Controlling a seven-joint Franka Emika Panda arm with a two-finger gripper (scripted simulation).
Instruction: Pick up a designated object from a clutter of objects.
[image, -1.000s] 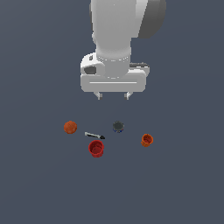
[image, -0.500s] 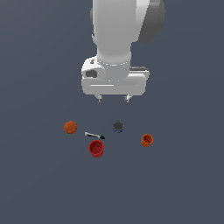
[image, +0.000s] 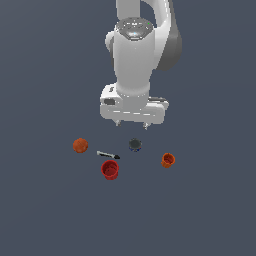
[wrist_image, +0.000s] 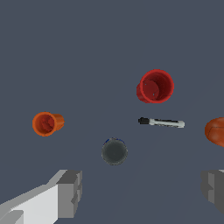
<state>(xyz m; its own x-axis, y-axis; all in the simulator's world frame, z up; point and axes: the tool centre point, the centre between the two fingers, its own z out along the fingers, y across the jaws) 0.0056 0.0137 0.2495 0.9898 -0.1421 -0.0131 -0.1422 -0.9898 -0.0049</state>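
Observation:
The designated object, a small dark round can (image: 134, 145) (wrist_image: 114, 151), stands upright on the grey floor in the middle of the clutter. My gripper (image: 131, 124) (wrist_image: 142, 188) hangs open above and just behind it, not touching it, with nothing between its fingers (wrist_image: 70, 192). Around the can lie a thin black-and-white stick (image: 108, 154) (wrist_image: 161, 122), a red cup (image: 110, 169) (wrist_image: 154, 86), a smaller orange cup (image: 168, 160) (wrist_image: 46, 123) and an orange ball (image: 80, 145) (wrist_image: 216, 131).
The white arm (image: 137, 55) rises behind the clutter. Everything rests on a flat dark grey floor (image: 45, 210).
The gripper has come down and shifted slightly toward the exterior view's right, closer over the dark can. None of the objects has moved.

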